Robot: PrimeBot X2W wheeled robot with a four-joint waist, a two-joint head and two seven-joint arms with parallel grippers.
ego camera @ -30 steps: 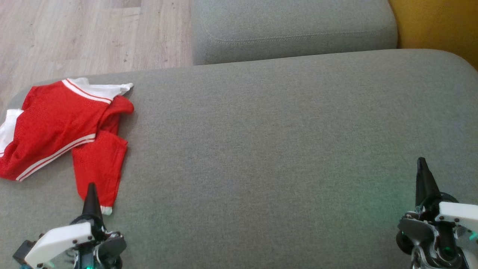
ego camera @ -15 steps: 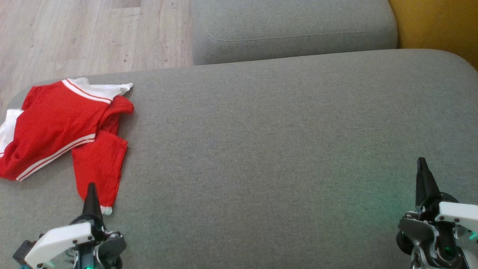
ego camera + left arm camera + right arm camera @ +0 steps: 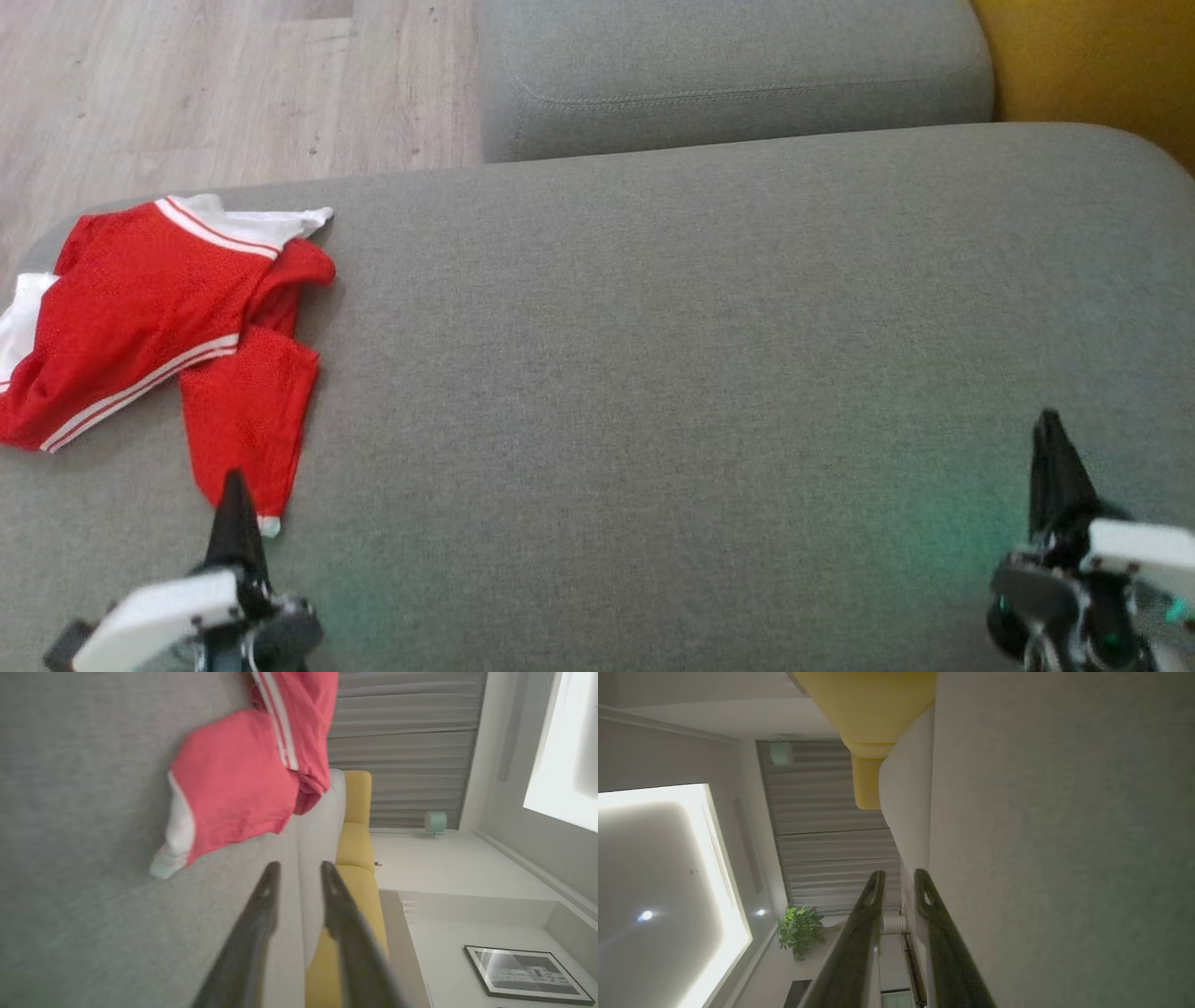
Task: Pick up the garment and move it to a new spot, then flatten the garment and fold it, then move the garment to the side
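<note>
You see the crumpled red mesh garment with white trim (image 3: 140,308) lying at the left edge of the head view, on the wide grey fabric seat cushion (image 3: 653,373). Your left gripper (image 3: 232,490) sits at the lower left, its tip just by the garment's lowest flap, fingers slightly parted, holding nothing. Your right gripper (image 3: 1047,429) sits at the lower right, well apart from the garment, fingers likewise a little parted and empty.

left hand (image 3: 233,481) and right hand (image 3: 1047,422) sank slightly lower, each now parted open.
</note>
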